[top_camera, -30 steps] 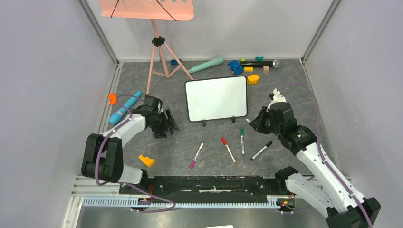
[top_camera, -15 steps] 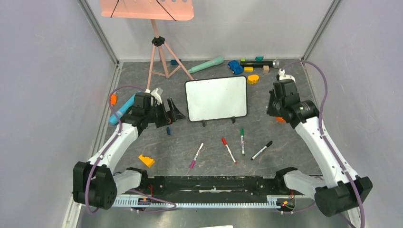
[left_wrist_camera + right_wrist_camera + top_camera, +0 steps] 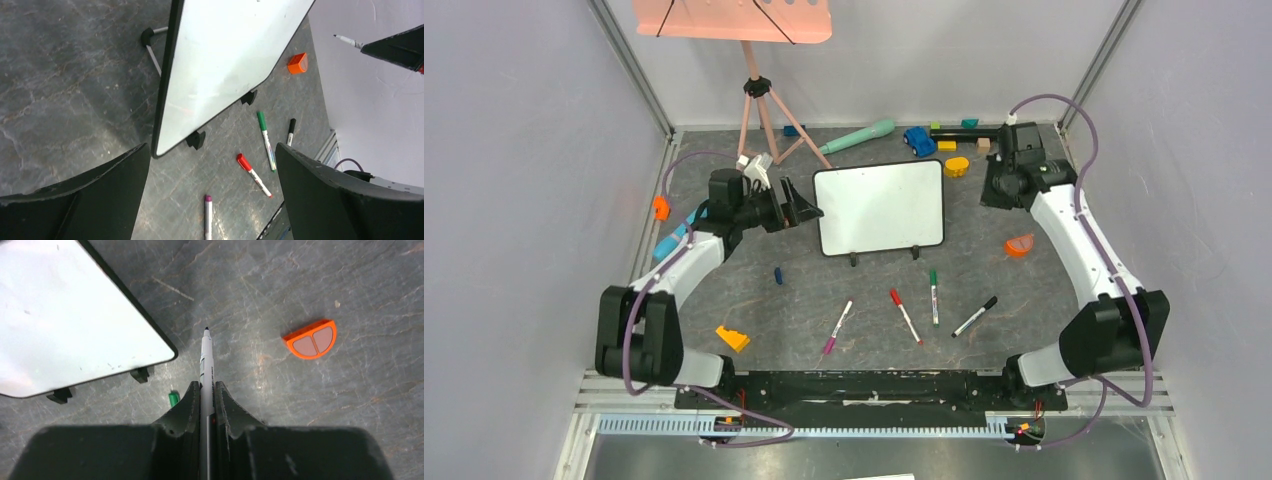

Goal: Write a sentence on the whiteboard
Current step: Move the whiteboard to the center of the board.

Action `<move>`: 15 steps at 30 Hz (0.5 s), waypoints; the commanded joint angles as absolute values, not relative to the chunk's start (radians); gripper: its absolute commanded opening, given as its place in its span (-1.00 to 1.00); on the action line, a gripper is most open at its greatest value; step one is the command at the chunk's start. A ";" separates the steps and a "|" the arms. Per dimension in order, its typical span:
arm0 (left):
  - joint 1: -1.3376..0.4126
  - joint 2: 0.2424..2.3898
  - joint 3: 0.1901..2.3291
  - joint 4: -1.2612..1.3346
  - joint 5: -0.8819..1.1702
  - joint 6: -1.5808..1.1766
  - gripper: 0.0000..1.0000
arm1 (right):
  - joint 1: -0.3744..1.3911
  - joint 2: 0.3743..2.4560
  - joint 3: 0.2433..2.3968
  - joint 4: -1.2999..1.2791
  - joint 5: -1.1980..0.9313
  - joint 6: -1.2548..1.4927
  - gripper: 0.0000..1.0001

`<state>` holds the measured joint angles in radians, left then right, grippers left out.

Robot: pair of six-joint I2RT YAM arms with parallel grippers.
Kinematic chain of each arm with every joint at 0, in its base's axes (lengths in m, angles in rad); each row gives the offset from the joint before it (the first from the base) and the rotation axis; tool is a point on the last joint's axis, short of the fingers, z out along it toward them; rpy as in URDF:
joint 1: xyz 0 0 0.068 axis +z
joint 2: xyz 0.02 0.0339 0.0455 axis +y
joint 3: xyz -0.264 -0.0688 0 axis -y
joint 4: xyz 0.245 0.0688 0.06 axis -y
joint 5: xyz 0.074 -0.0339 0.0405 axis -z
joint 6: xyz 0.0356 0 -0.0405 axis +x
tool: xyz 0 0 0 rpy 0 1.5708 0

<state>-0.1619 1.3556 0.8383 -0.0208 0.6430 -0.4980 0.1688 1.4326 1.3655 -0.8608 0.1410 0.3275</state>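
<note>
- The whiteboard point(image 3: 880, 208) is stood on its two feet in the middle of the worktop point(image 3: 754, 300), and its face is seen plain white.
- The left claw point(image 3: 796, 212) is released and spread wide, held just left of the board's left edge.
- The right claw point(image 3: 206, 390) is clenched on an uncapped marker point(image 3: 206, 360), to the far right of the board.
- A green marker point(image 3: 933, 295) and a red marker point(image 3: 905, 315) are laid on the near side of the board.

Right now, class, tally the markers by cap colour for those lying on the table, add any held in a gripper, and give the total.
purple-capped marker: 1
red-capped marker: 1
green-capped marker: 1
black-capped marker: 1
uncapped marker in the right gripper: 1
Total: 5
</note>
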 commanded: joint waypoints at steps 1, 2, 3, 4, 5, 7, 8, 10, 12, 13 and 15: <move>-0.155 1.429 0.881 0.170 0.736 -0.497 0.99 | 0.102 1.468 1.454 -0.781 0.067 0.284 -1.00; -0.155 1.435 0.876 0.202 0.720 -0.495 0.99 | 0.085 1.479 1.457 -0.764 0.036 0.275 -1.00; -0.155 1.443 0.877 0.216 0.703 -0.486 0.99 | 0.070 1.496 1.462 -0.753 0.017 0.275 -1.00; -0.153 1.451 0.882 0.227 0.698 -0.474 0.99 | 0.055 1.516 1.466 -0.745 0.004 0.277 -1.00; -0.153 1.463 0.887 0.237 0.697 -0.465 0.99 | 0.042 1.535 1.470 -0.736 -0.030 0.280 -1.00; -0.150 1.489 0.900 0.260 0.707 -0.446 0.99 | 0.024 1.581 1.472 -0.709 -0.113 0.282 -1.00; -0.148 1.501 0.907 0.276 0.717 -0.436 0.99 | 0.022 1.601 1.464 -0.685 -0.149 0.283 -1.00; -0.145 1.527 0.916 0.318 0.753 -0.401 0.95 | 0.021 1.636 1.435 -0.616 -0.212 0.296 -1.00; -0.145 1.548 0.934 0.306 0.746 -0.354 0.79 | 0.021 1.665 1.404 -0.542 -0.241 0.319 -1.00; -0.144 1.561 0.947 0.284 0.731 -0.341 0.74 | 0.020 1.693 1.411 -0.536 -0.245 0.328 -1.00; -0.143 1.578 0.967 0.266 0.712 -0.333 0.73 | 0.020 1.740 1.446 -0.537 -0.272 0.325 -1.00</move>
